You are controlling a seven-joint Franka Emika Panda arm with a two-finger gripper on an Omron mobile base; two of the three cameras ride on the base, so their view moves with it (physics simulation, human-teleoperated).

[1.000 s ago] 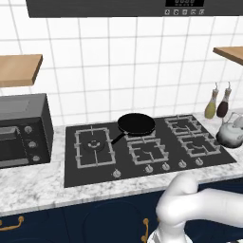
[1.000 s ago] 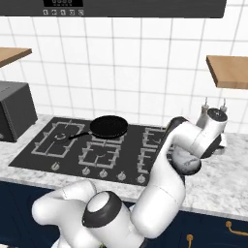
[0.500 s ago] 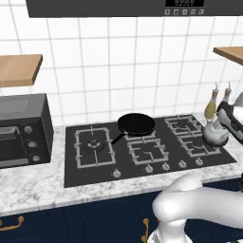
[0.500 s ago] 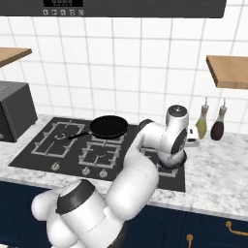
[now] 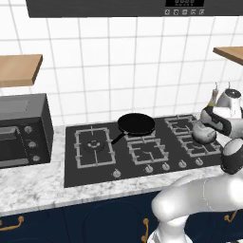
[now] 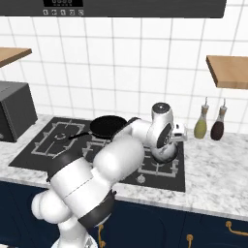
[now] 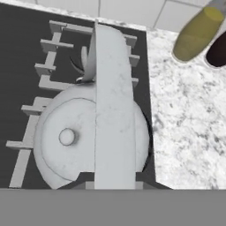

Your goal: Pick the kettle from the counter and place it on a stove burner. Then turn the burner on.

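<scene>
The silver-grey kettle point(image 5: 203, 134) is over the right-hand burners of the black stove point(image 5: 95, 161), and my gripper point(image 5: 212, 124) is shut on its handle from above. In the right base view the kettle point(image 6: 167, 154) hangs under my hand, low over the right end of the stove point(image 6: 48, 145). Seen from the hand, the kettle point(image 7: 66, 145) shows its lid knob, with the broad handle running up the middle. It sits over the grates at the right edge of the stove point(image 7: 17, 53), beside the marbled counter point(image 7: 185, 114). I cannot tell whether it touches the grate.
A black frying pan point(image 5: 136, 124) lies on the rear middle burner. Two slim bottles point(image 6: 201, 127) point(image 6: 218, 129) stand on the counter right of the stove. A black toaster oven point(image 5: 21, 130) is at the far left. Small knobs point(image 5: 149, 168) line the stove's front edge.
My gripper has carried the kettle left, from the counter by the bottles to above the stove's right burners. The pan and bottles have not moved.
</scene>
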